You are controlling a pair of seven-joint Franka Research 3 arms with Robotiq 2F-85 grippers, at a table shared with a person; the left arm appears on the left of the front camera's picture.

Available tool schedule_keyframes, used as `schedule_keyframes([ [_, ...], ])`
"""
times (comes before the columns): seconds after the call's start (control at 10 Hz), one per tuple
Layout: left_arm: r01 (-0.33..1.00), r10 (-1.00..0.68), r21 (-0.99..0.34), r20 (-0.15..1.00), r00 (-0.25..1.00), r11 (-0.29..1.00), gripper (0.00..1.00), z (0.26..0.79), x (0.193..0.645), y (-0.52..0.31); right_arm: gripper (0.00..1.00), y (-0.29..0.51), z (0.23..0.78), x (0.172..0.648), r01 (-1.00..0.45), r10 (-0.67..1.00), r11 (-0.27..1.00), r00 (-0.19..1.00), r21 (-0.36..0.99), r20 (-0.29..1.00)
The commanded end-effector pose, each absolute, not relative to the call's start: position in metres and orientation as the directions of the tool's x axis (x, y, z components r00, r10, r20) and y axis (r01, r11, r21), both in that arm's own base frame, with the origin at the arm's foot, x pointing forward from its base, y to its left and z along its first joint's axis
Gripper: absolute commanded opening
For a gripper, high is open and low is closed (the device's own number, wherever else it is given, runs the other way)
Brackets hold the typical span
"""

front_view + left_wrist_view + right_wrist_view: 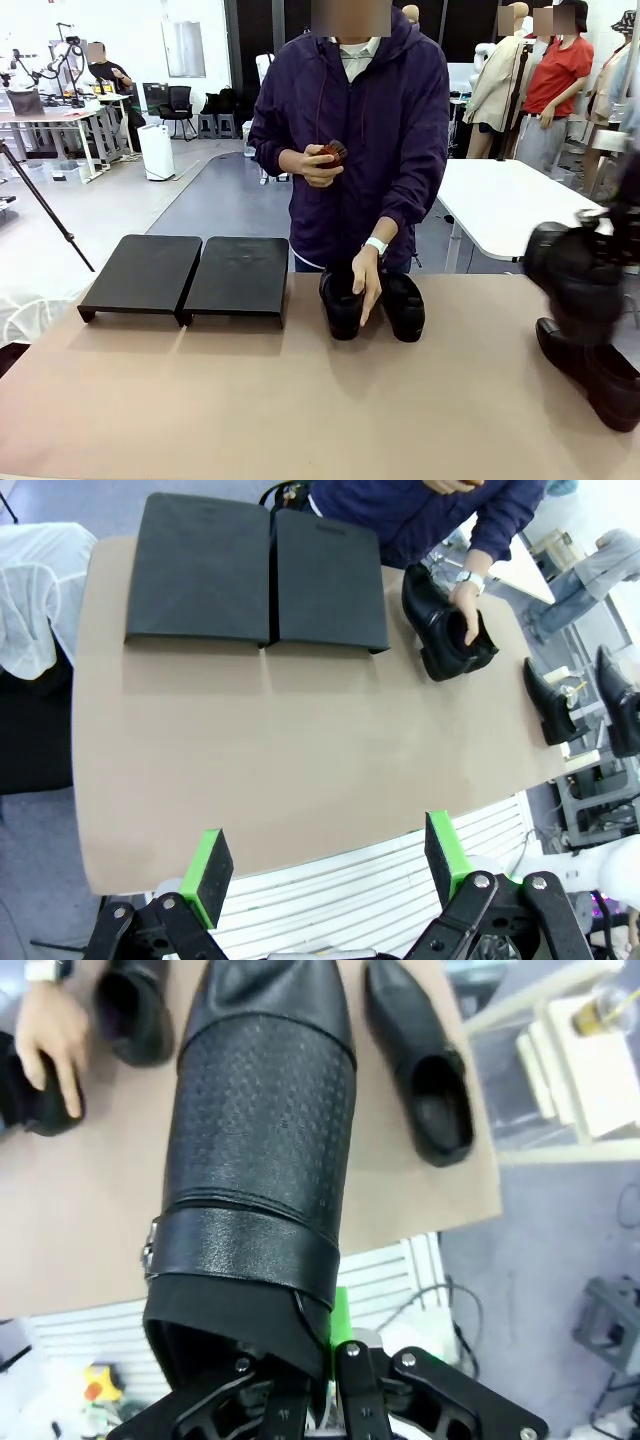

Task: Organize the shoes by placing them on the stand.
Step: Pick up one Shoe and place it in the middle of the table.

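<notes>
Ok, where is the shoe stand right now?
In the front view the stand sits on the far left part of the table, on the person's side, just left of the two shoes under the person's hand.

Item 1 – L gripper [328,868]: we hold it pitched downward, jaws spread as wide as they go, green pads [443,858] facing each other across the gap.

Item 2 – R gripper [325,1335]: we have the jaws clamped tight on the rear rim of a shoe [265,1130]. One pad shows just outside that rim; the shoe's body runs straight ahead of the jaws, toe farthest out.
</notes>
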State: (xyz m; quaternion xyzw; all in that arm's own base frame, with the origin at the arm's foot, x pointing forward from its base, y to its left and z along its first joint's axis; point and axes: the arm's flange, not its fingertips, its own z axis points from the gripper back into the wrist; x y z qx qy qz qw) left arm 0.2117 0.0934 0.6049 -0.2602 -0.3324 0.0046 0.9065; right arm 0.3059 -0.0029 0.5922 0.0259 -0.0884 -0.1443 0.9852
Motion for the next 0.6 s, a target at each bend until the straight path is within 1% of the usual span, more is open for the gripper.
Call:
schedule_keyframes([
  [0.0,0.169,0.187,-0.488,0.599,0.778,0.856,1.0,0.607,0.212,0.094,0.0,-0.044,0.603,0.287,0.237,-0.248,0.968,0.959,0.086,0.139],
  [0.1,0.169,0.187,-0.488,0.599,0.778,0.856,1.0,0.607,0.212,0.094,0.0,-0.062,0.6,0.279,0.245,-0.265,0.958,0.956,0.152,0.129],
  [0.2,0.169,0.187,-0.488,0.599,0.778,0.856,1.0,0.607,0.212,0.094,0.0,-0.07,0.595,0.277,0.279,-0.3,0.945,0.947,0.171,0.112],
  [0.4,0.169,0.187,-0.488,0.599,0.778,0.856,1.0,0.607,0.212,0.094,0.0,-0.055,0.59,0.283,0.29,-0.31,0.943,0.944,0.165,0.113],
  [0.5,0.169,0.187,-0.488,0.599,0.778,0.856,1.0,0.607,0.212,0.094,0.0,-0.03,0.591,0.289,0.294,-0.312,0.944,0.944,0.152,0.11],
])
